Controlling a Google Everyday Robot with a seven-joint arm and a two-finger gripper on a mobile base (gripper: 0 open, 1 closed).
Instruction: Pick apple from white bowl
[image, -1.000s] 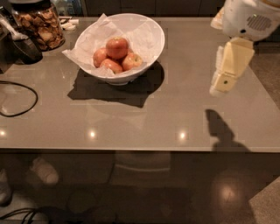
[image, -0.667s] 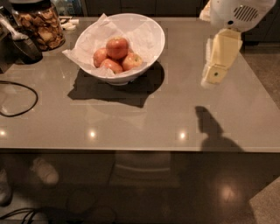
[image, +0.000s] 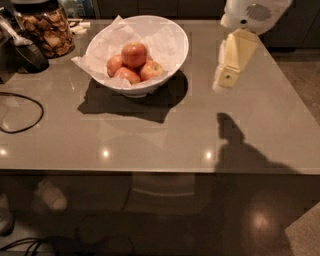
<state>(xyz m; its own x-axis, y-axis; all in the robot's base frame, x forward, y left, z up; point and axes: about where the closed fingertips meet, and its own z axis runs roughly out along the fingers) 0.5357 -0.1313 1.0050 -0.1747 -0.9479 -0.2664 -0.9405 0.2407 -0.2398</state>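
Observation:
The white bowl (image: 177, 47), lined with crinkled white paper, stands at the back middle of the grey table. The apple (image: 134, 54), round and red-orange, lies on top of several smaller pinkish apples (image: 129, 75) in the bowl. My gripper (image: 226, 75) hangs from the white arm at the upper right, above the table, well to the right of the bowl and clear of it. It holds nothing that I can see.
A glass jar of brown snacks (image: 46, 27) stands at the back left beside a dark appliance (image: 22, 50). A black cable (image: 20, 112) loops on the left of the table (image: 150, 145). The table's front edge runs across the lower part of the view.
My gripper has moved left and toward the back of the table, closer to the bowl. Its shadow on the table has shifted left with it. The bowl and apples have not moved.

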